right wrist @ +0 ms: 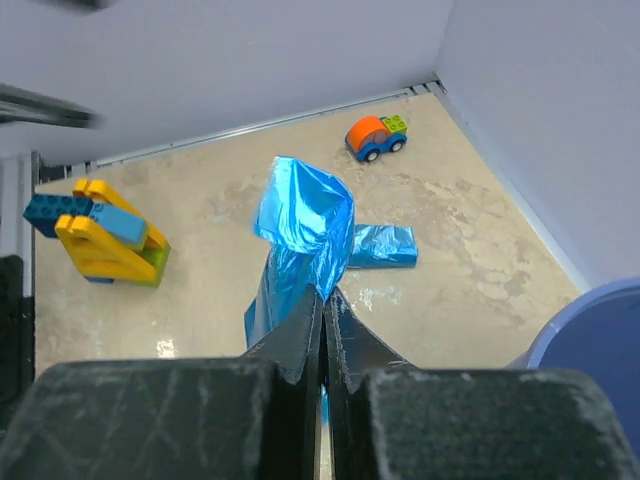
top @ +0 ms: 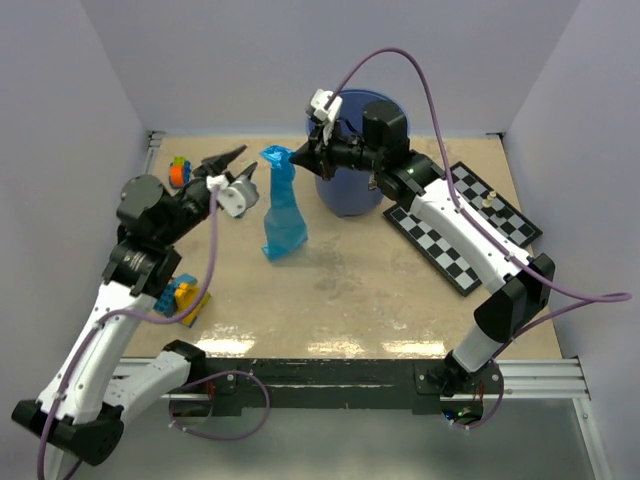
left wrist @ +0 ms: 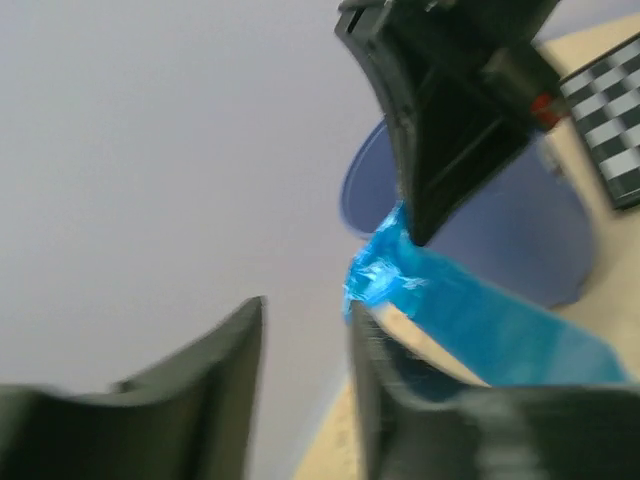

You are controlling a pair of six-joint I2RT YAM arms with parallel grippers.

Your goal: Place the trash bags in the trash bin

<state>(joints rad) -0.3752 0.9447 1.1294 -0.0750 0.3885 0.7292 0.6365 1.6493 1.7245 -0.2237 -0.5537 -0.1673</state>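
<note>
The right gripper has its two fingers pressed flat together on the bunched neck of a trash bag, with only a sliver of film between them. Pinched at the top like that, the rest of the crinkly blue film hangs in one long strip. I'd guess a strip is easier to feed into an opening than a loose heap. Seen from above, the strip's lower end comes down to the table, but I can't tell whether it rests there or just clears it.

The left gripper sits just beside the hanging bag, fingers only about a third open and closing and holding nothing. It looks placed to steady the film if needed.

The trash bin stands right behind the right wrist, near the held end of the bag. The carry should be short: lift, swing over the rim, let go. I'd watch for the tail snagging on that rim.

A second trash bag, folded flat, lies on the table beyond the held one, so by my reckoning neither bag is in yet. A toy car and some building blocks sit farther out. A chessboard lies beside the bin.
</note>
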